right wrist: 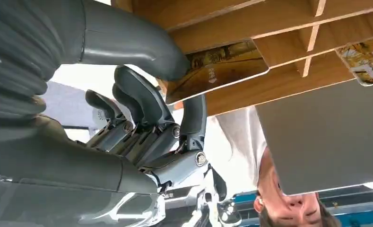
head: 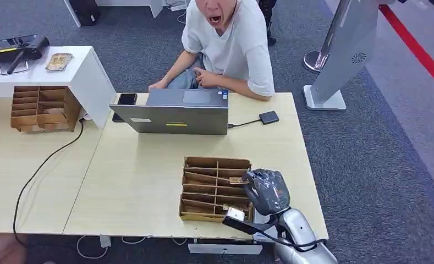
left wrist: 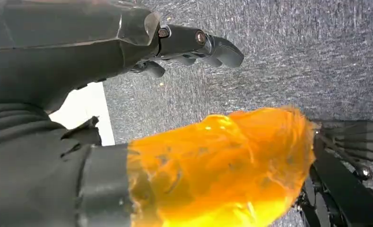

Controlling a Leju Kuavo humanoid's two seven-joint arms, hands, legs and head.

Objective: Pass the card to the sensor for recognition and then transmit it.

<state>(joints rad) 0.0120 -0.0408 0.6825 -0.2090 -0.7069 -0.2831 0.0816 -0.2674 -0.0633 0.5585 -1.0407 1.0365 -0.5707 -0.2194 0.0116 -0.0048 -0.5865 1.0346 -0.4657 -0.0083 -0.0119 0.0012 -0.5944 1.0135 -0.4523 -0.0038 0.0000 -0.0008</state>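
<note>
A wooden slotted card box (head: 214,187) stands near the table's front right edge. My right hand (head: 267,190) reaches into its right side. In the right wrist view the thumb (right wrist: 142,42) and a finger (right wrist: 194,118) pinch a printed card (right wrist: 217,68) that still lies partly in a slot of the box (right wrist: 288,42). In the head view the same card (head: 237,180) peeks out by the fingertips. The small black sensor (head: 269,117) lies on the table behind, cabled to the laptop (head: 173,113). My left hand (left wrist: 194,45) hangs over grey carpet, fingers apart and holding nothing.
A person sits behind the laptop, arms on the table's far edge. A second wooden box (head: 38,108) and a white stand (head: 88,71) are at the left, with a phone (head: 127,99) by the laptop. Another card (right wrist: 368,59) sits in a neighbouring slot. A kiosk base (head: 324,99) stands at the far right.
</note>
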